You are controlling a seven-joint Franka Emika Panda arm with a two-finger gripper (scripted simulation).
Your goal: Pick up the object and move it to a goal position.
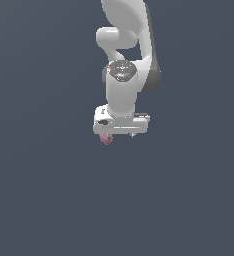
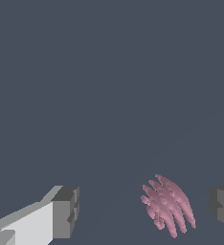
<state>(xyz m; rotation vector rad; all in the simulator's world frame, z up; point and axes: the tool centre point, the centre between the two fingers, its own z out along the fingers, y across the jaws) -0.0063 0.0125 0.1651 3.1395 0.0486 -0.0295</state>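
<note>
The object point(image 2: 167, 206) is a small pinkish-red, ridged, roundish lump. In the wrist view it lies between my two fingers, nearer one fingertip point(image 2: 223, 206) than the other point(image 2: 66, 211), with a gap on each side. My gripper point(image 2: 145, 210) is open and touches nothing. In the exterior view the white hand point(image 1: 121, 123) hangs straight down over the object point(image 1: 107, 139), which peeks out just below the hand's edge on the exterior view's left. The fingers themselves are hidden there.
A plain dark grey-blue surface point(image 1: 49, 200) fills both views. The white arm point(image 1: 126, 45) rises behind the hand toward the top of the exterior view. Nothing else shows.
</note>
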